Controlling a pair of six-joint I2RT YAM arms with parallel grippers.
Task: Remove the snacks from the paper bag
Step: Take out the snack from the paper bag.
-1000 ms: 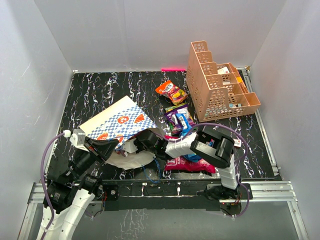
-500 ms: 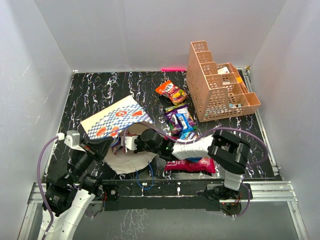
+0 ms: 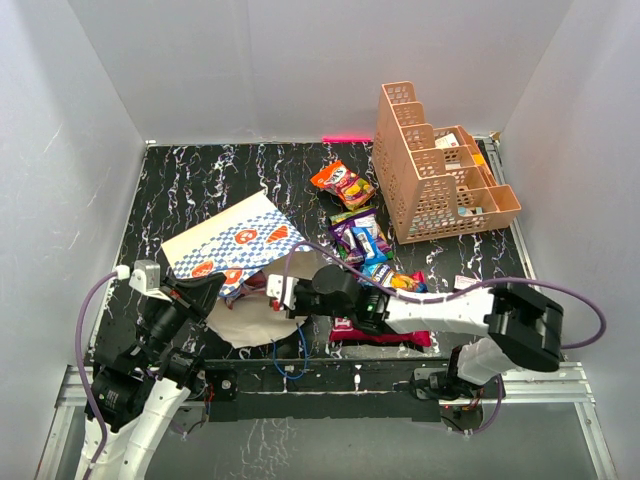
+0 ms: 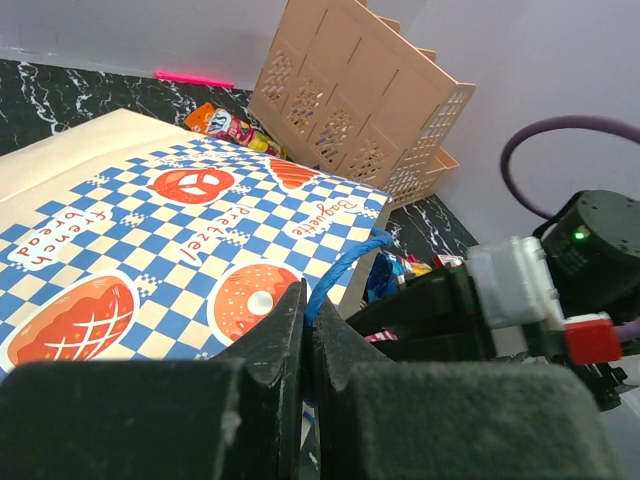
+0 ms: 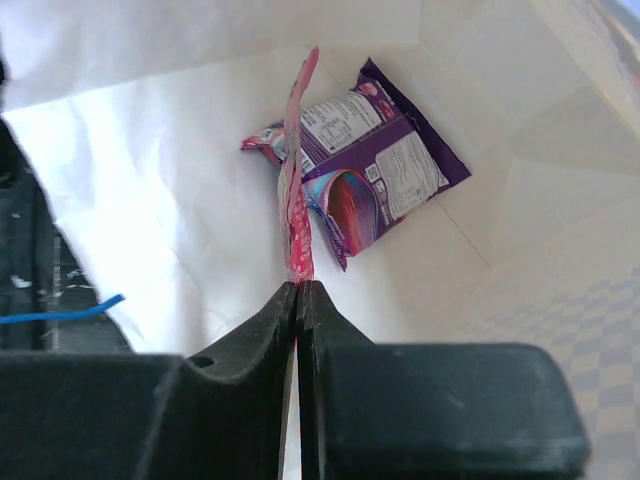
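Lying on its side on the black marbled table [image 3: 180, 180], the paper bag [image 3: 236, 238] shows blue-and-white checks printed with pretzels and bread, a white inside and a blue cord handle [image 4: 345, 268]. The left gripper [image 4: 308, 312] is pinched tight on that cord at the bag's mouth. The right gripper [image 5: 298, 292] reaches into the mouth, fingers pressed together on the crimped edge of a thin pink packet [image 5: 296, 190] that stands edge-on. Deeper inside the bag, a glossy purple packet [image 5: 390, 165] lies flat on the white paper. Outside, right of the bag, lie an orange packet [image 3: 342, 184], a purple-and-blue cluster [image 3: 360, 238] and a large red bag [image 3: 395, 336].
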